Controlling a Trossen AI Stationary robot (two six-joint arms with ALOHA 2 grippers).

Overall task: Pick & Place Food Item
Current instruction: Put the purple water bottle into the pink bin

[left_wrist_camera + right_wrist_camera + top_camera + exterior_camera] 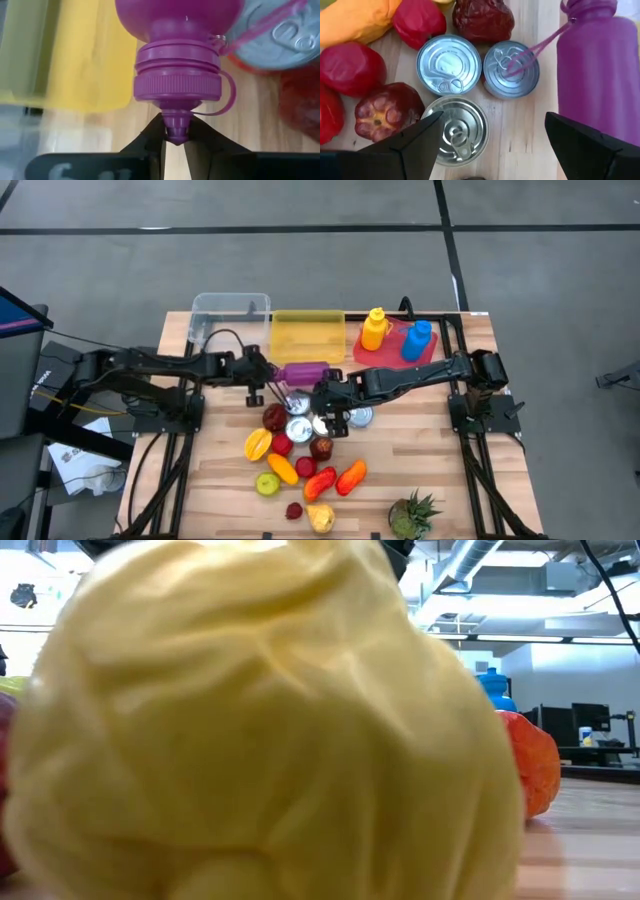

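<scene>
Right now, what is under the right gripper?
Three silver cans stand upright below the open right gripper: the nearest can between its fingers, two cans beyond. The purple bottle is beside them, held up by the left gripper. The gripper hides part of the nearest can.

Yellow bin (308, 335) beside clear bin (230, 317); red tray (394, 348).

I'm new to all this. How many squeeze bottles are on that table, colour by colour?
Purple bottle: 1
Yellow-orange bottle: 1
Blue bottle: 1
Total: 3
</scene>
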